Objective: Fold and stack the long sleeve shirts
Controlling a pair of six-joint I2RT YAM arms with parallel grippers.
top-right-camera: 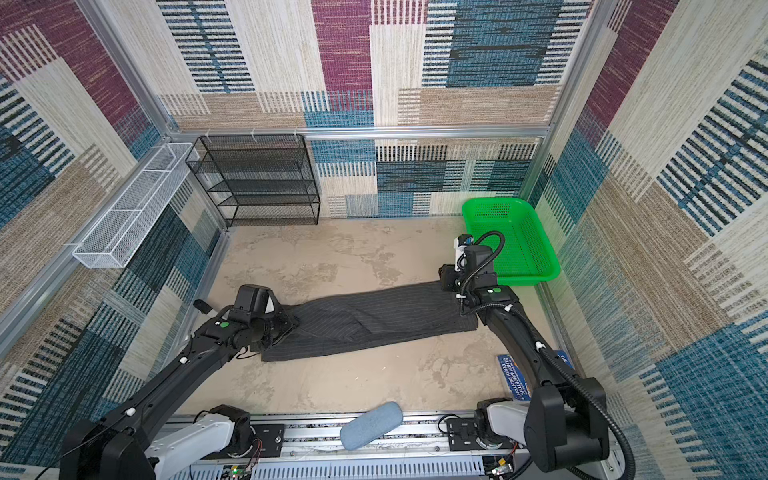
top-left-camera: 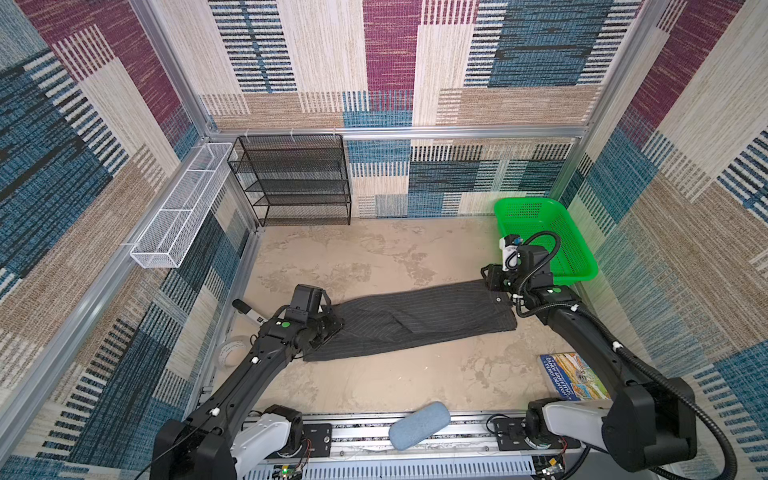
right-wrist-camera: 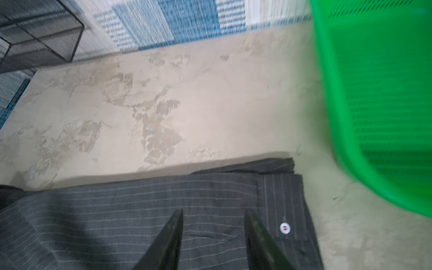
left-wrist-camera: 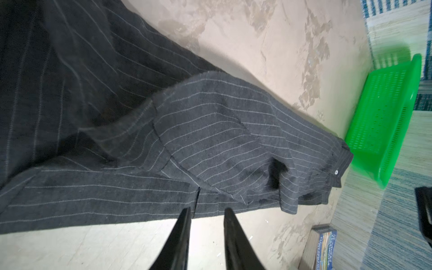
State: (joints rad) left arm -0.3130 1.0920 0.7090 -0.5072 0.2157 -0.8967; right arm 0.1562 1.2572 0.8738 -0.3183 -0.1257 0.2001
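While both arms reach in low over the tabletop (top-left-camera: 374, 257), the long sleeve shirt (top-left-camera: 415, 320) lies flat between them as one long narrow band. It is charcoal with pale pinstripes, and a sleeve is laid along its top.

Left gripper (left-wrist-camera: 208, 210): at the band's left end, fingers (left-wrist-camera: 182, 233) spread a little, tips just at the near hem. Bare tabletop shows in the gap; nothing pinched.

Right gripper (right-wrist-camera: 214, 211): at the opposite end, beside the cuff, fingers spread wider. The fabric lies flat under the gap, with no fold caught between them. This wrist view is blurred. A white button (right-wrist-camera: 284, 228) sits just outside one finger.

Green plastic basket (top-left-camera: 536, 218): just beyond the right gripper, near the shirt's end corner but apart from it, with a strip of tabletop between.

Black mesh shelf rack (top-left-camera: 291, 178): well beyond the left gripper, against the back wall.
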